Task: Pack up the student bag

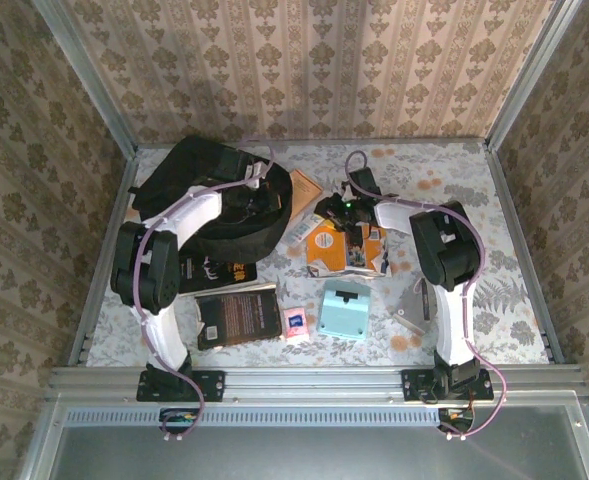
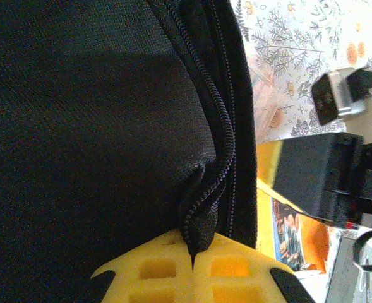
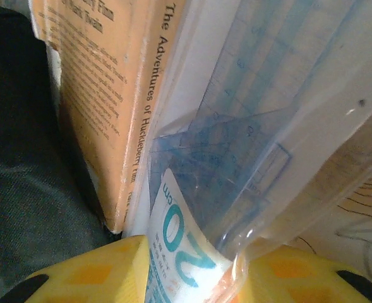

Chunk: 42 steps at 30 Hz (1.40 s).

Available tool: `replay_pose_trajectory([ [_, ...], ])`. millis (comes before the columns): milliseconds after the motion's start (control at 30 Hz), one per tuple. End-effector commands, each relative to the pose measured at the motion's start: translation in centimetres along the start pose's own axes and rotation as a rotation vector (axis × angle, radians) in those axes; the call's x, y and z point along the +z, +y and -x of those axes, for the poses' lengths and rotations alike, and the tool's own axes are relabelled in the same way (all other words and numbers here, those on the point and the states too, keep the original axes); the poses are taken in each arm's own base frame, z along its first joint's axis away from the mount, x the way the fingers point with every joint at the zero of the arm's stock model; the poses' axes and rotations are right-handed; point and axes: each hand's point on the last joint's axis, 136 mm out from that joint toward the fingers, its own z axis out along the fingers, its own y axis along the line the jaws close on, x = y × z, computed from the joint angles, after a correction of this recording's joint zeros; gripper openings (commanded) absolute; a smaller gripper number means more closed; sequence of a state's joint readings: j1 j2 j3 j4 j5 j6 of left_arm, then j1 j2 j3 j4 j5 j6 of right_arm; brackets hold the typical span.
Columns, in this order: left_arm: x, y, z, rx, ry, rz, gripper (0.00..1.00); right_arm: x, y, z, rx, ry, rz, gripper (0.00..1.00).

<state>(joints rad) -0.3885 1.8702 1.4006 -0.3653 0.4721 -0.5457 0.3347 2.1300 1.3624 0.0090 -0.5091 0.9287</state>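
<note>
Left gripper [image 2: 193, 262] is clamped shut on the student bag [image 1: 189, 165], its two yellow fingers [image 2: 154, 271] meeting on a fold of the black zip edge, which bunches up where they pinch it. From above, the bag lies at the far left of the patterned table [image 1: 514, 250], with the left arm reaching over it to its right-hand rim.

Just in front of the bag lies a dark book with yellow lettering [image 1: 219, 270]. Nearer the arm bases sits a second dark book [image 1: 237, 315], with a small pink packet [image 1: 295, 324] just beside its right edge. A teal box [image 1: 344, 310] sits to the right of that packet, apart from it.

Right of the bag, near the middle of the table, lies an orange book [image 3: 103, 95] whose spine reads "The Adventures of Huckleberry Finn". A clear ruler packet [image 3: 249, 126], holding blue rulers and a card marked 20 cm, lies against that spine. The right gripper [image 3: 192, 278] has its yellow fingers [image 3: 91, 278] on either side of the packet's near end, a gap between them. It cannot be told whether they press it.
</note>
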Motion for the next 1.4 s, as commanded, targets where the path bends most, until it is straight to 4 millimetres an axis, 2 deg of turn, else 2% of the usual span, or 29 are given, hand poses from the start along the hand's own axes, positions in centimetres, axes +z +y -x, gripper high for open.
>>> replay_pose_trajectory([
  [0,0.4,-1.0,-1.2,0.019,0.044,-0.047,0.00,1.2,1.4,0.7,0.043,-0.021,0.052,0.36],
  [67,0.3,-1.0,-1.2,0.018,0.040,-0.049,0.00,1.4,1.0,1.4,0.075,-0.057,0.040,0.32],
  [200,0.3,-1.0,-1.3,0.019,0.040,-0.050,0.00,1.2,1.6,2.3,0.103,-0.104,0.064,0.20],
  [333,-0.5,-1.3,-0.9,0.040,0.030,-0.035,0.00,-0.4,1.8,2.6,0.116,-0.147,0.065,0.05],
  [433,-2.6,-2.1,0.2,0.071,-0.008,-0.009,0.00,-2.6,1.5,2.6,0.132,-0.179,0.049,0.00],
  [600,-8.4,-3.7,2.8,0.131,-0.118,0.046,0.00,-7.1,1.8,1.7,0.056,-0.223,-0.004,0.00],
  [767,-14.6,-4.5,5.0,0.198,-0.225,0.144,0.00,-11.7,4.1,0.8,-0.049,-0.259,0.014,0.00],
  [867,-17.1,-4.9,5.9,0.209,-0.262,0.162,0.00,-14.4,6.1,0.2,-0.110,-0.279,0.051,0.00],
  [1000,-19.2,-5.9,6.5,0.225,-0.291,0.163,0.00,-16.5,9.7,-1.4,-0.162,-0.250,0.166,0.00],
  [1167,-20.9,-7.1,7.3,0.241,-0.316,0.163,0.00,-17.7,14.4,-3.7,-0.227,-0.213,0.282,0.00],
  [1367,-21.2,-8.4,7.8,0.208,-0.328,0.114,0.00,-16.0,16.7,-4.6,-0.248,-0.186,0.275,0.00],
])
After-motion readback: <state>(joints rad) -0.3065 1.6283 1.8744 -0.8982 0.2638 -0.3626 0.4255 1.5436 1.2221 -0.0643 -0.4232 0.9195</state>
